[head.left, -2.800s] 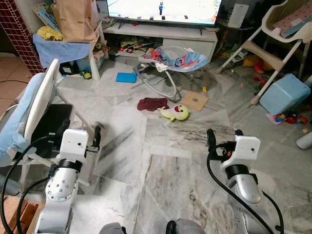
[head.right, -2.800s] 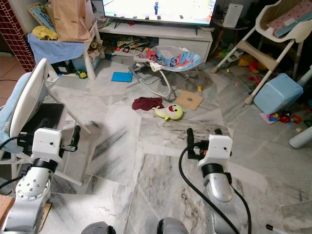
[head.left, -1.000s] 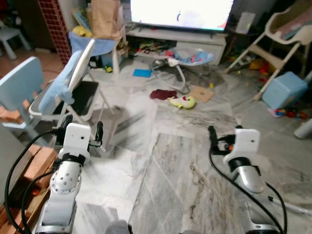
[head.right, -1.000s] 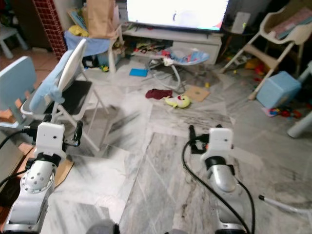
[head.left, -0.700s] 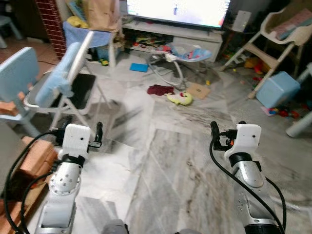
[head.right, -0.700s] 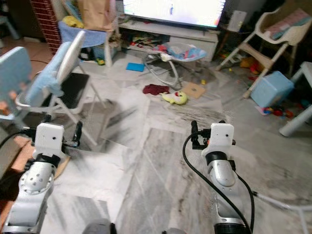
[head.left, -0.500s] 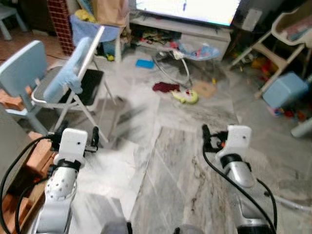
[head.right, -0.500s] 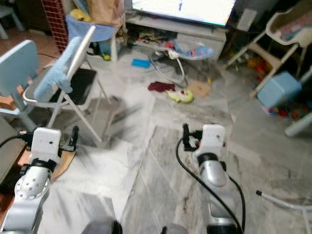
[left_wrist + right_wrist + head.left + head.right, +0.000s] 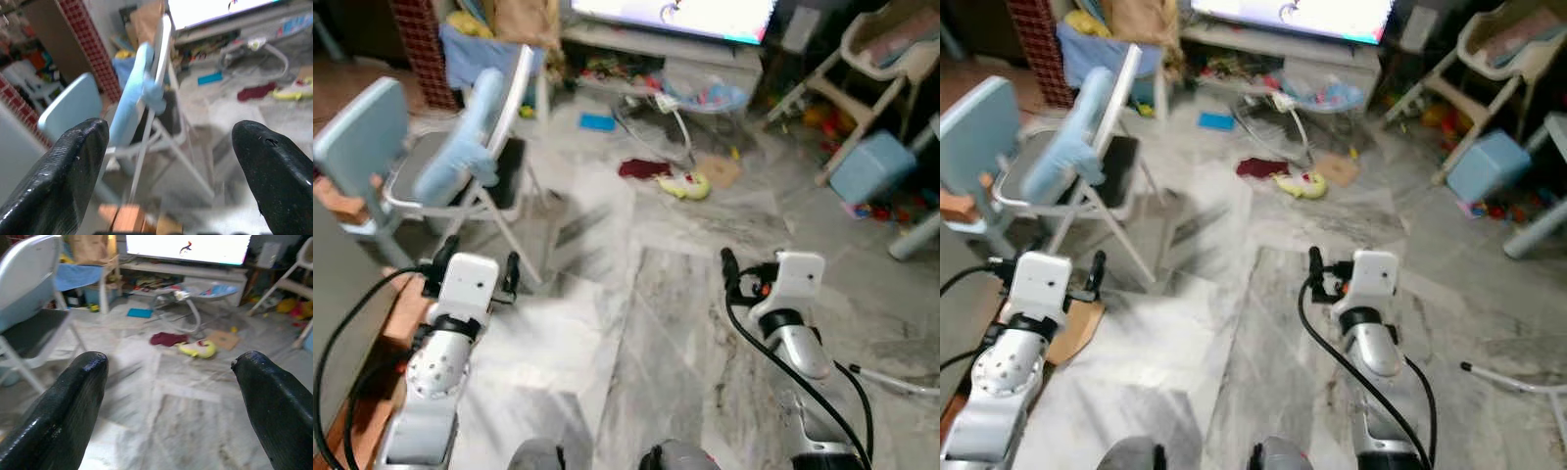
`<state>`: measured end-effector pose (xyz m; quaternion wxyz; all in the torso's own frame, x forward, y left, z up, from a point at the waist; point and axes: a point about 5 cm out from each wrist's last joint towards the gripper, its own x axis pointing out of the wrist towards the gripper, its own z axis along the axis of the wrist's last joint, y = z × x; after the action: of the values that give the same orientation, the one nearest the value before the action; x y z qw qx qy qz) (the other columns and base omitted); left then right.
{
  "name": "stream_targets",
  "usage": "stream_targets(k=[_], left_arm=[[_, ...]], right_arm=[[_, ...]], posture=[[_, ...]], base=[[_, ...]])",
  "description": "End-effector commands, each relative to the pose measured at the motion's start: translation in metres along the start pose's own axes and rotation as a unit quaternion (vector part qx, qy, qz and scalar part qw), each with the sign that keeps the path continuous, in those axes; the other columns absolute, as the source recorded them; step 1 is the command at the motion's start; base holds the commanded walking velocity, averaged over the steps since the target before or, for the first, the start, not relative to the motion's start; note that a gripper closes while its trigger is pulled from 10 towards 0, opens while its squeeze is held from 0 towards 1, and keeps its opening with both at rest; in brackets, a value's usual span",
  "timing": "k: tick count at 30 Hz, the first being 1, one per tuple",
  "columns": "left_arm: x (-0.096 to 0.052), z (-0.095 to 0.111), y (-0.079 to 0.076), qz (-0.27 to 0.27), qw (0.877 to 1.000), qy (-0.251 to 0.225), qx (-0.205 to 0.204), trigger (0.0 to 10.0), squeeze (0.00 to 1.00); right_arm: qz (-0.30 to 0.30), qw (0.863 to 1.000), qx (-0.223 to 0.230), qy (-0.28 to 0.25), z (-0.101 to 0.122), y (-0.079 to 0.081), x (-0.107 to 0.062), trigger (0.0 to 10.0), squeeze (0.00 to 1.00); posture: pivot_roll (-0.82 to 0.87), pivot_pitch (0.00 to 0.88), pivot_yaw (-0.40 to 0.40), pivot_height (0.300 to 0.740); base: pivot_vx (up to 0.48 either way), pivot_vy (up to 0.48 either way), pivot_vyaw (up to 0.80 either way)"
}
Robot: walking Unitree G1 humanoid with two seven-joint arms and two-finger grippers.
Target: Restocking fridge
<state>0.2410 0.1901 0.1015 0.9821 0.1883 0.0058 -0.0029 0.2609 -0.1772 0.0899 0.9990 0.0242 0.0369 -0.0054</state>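
Observation:
I stand on a grey marble floor (image 9: 656, 294) in a living room. My left gripper (image 9: 481, 253) is held out low in front of me, open and empty. In the left wrist view its fingers (image 9: 63, 166) frame a white folding chair (image 9: 151, 98) draped with a blue cloth. My right gripper (image 9: 759, 264) is held out at the same height, also open and empty. Between its fingers (image 9: 73, 396) in the right wrist view lie a yellow plush toy (image 9: 198, 348) and a dark red cloth (image 9: 166, 338) on the floor.
The folding chair (image 9: 470, 162) and a small blue chair (image 9: 357, 127) stand close on my left, above bricks (image 9: 401, 313). Ahead are a baby bouncer (image 9: 705, 96), a TV (image 9: 675, 12) and toys. On the right are a blue bin (image 9: 867, 164), a high chair (image 9: 886, 49) and a white pole (image 9: 891, 377).
The whole view has shifted and the folding chair on the left appears farther away, so the camera has moved. Both grippers stay open and empty in the same held-out pose.

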Motion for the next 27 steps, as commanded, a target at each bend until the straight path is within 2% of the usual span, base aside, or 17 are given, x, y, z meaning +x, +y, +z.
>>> stream_targets(k=[1, 5, 13, 16, 19, 22, 27], left_arm=[[-0.001, 0.001, -0.008, -0.017, 1.000, 0.001, -0.008, 10.0, 0.00], [0.001, 0.005, -0.010, -0.033, 0.999, -0.015, 0.021, 10.0, 0.00], [0.002, 0.001, -0.009, -0.020, 1.000, -0.004, 0.005, 10.0, 0.00], [0.003, 0.005, -0.006, -0.016, 1.000, -0.021, -0.007, 10.0, 0.00], [0.003, 0.005, -0.005, -0.015, 1.000, -0.023, -0.001, 10.0, 0.00], [0.003, 0.004, -0.003, -0.018, 0.999, -0.022, -0.021, 10.0, 0.00], [0.006, -0.004, 0.007, 0.016, 0.999, 0.000, -0.049, 10.0, 0.00]], right_arm=[[-0.012, 1.000, -0.005, 0.007, -0.002, -0.008, -0.002, 10.0, 0.00], [-0.015, 1.000, -0.006, 0.007, -0.002, -0.010, -0.001, 10.0, 0.00], [-0.014, 1.000, -0.008, 0.007, -0.002, -0.009, 0.000, 10.0, 0.00], [-0.013, 1.000, -0.009, 0.006, -0.002, -0.009, 0.001, 10.0, 0.00], [-0.013, 1.000, -0.009, 0.005, -0.001, -0.008, 0.002, 10.0, 0.00], [-0.014, 1.000, -0.011, 0.002, -0.001, -0.008, 0.003, 10.0, 0.00], [-0.016, 1.000, -0.011, -0.002, 0.000, -0.008, 0.004, 10.0, 0.00]], posture=[[0.05, 0.041, -0.067, 0.740], [0.05, 0.039, -0.067, 0.740], [0.05, 0.038, -0.068, 0.740], [0.05, 0.033, -0.069, 0.740], [0.06, 0.032, -0.069, 0.740], [0.06, 0.031, -0.069, 0.740], [0.06, 0.027, -0.071, 0.740]], base=[[-0.330, 0.352, 0.00], [-0.331, 0.352, 0.00], [-0.333, 0.349, 0.00], [-0.311, 0.361, 0.00], [0.000, 0.000, 0.00], [0.000, 0.000, 0.00], [0.000, 0.000, 0.00]])
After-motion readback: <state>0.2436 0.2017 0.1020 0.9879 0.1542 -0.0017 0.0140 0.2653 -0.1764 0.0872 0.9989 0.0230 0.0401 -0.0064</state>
